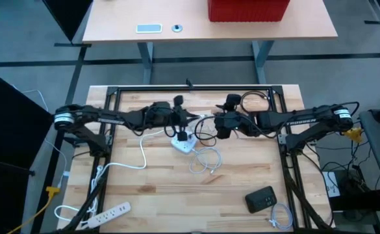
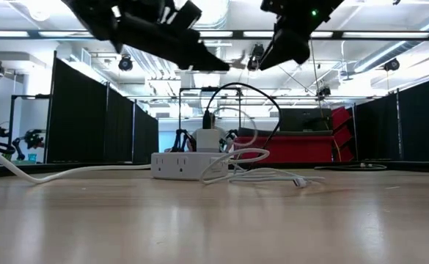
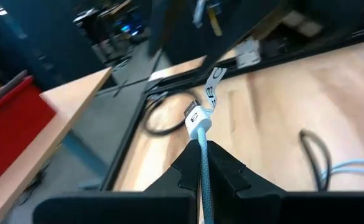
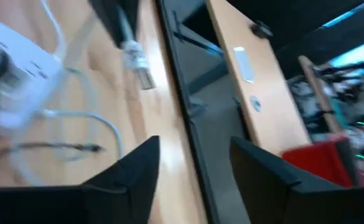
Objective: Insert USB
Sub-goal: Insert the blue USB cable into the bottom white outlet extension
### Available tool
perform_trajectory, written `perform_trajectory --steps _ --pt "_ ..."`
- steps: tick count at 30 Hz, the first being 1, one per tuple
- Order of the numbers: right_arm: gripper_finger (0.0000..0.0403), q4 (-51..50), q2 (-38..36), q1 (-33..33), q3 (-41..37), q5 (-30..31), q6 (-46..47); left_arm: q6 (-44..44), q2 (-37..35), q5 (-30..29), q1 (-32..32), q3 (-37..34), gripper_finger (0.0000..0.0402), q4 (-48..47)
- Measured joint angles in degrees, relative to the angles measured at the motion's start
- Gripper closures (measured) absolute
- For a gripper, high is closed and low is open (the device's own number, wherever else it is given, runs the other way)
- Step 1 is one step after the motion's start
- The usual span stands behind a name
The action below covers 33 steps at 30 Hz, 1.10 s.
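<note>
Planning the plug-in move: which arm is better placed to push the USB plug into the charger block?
Left. The left gripper is shut on the USB cable, plug pointing forward, above the white charger block. The right gripper hangs open and empty beside it.
</note>
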Motion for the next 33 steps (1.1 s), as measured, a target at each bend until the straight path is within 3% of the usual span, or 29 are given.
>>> perform_trajectory --steps 6,8,13,23,28,33 --pt "0.0175 0.36 -0.04 -0.36 2.92 -11.50 1.85 0.80 -8.29 -0.29 -0.30 -5.60 0.0401 0.46" --pt "0.0169 2.54 0.09 -1.45 3.78 -17.85 3.35 0.64 -12.70 -0.29 -0.74 -8.90 0.0401 -1.27" --pt "0.0174 12.33 0.79 -3.94 2.76 -31.89 1.11 -3.55 -20.21 6.85 -1.33 -13.50 0.0402 0.04" --pt "0.0211 26.90 6.86 -3.23 2.08 -32.14 -19.89 -17.94 -28.83 10.42 -1.42 -17.44 0.0402 1.74" --pt "0.0225 35.94 12.14 -3.24 3.39 -31.93 -21.91 -25.85 -29.36 13.86 -1.46 -17.71 0.0402 1.33" --pt "0.0242 36.52 13.24 -3.20 5.56 -32.60 -21.47 -28.31 -30.00 13.92 -1.46 -17.69 0.0401 -0.37"
